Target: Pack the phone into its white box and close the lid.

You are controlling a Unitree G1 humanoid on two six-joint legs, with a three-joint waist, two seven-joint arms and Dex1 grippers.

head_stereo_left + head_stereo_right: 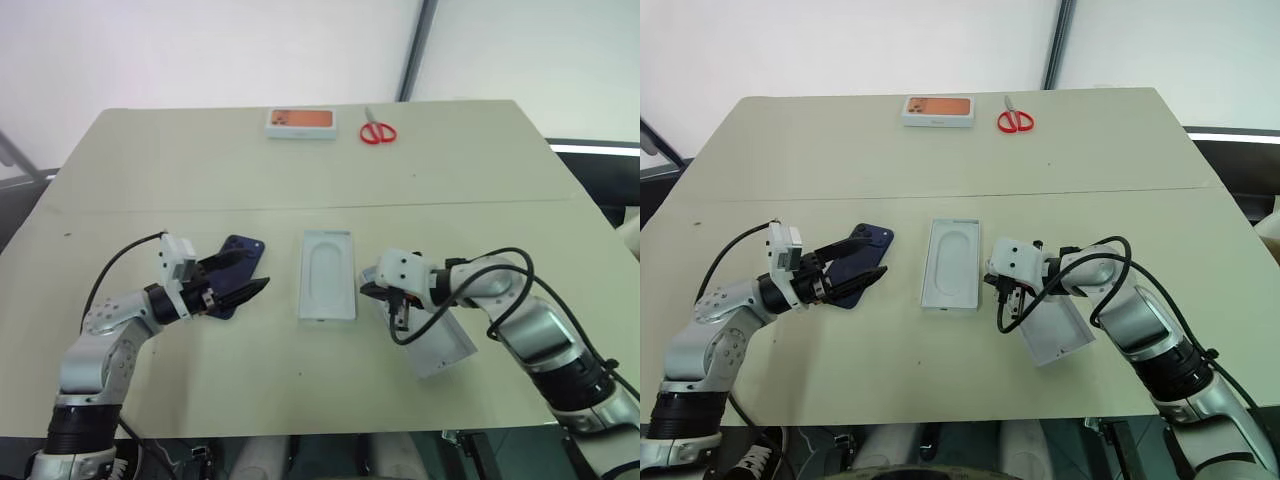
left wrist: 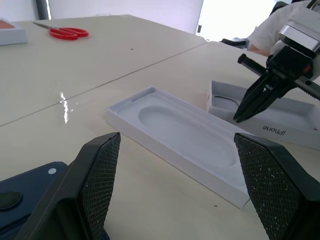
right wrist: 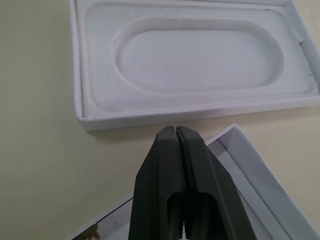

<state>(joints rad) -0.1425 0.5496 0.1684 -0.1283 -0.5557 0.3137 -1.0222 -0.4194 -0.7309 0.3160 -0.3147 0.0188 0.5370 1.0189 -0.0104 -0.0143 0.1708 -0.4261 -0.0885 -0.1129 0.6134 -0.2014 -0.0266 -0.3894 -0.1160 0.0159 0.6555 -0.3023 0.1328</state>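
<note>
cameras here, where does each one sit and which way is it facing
Left eye: on the head, looking down over the table; both arms show.
Right eye: beside it, same scene.
Left wrist: looks level between the open left tool at the white box.
Right wrist: looks down past the shut right tool.
Shared: all four views show the white box.

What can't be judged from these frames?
- Whether the left gripper touches the phone: its fingers overlap it in the head views.
- Part of the lid: the right gripper and arm cover it.
- The orange-faced case: too small for detail.
</note>
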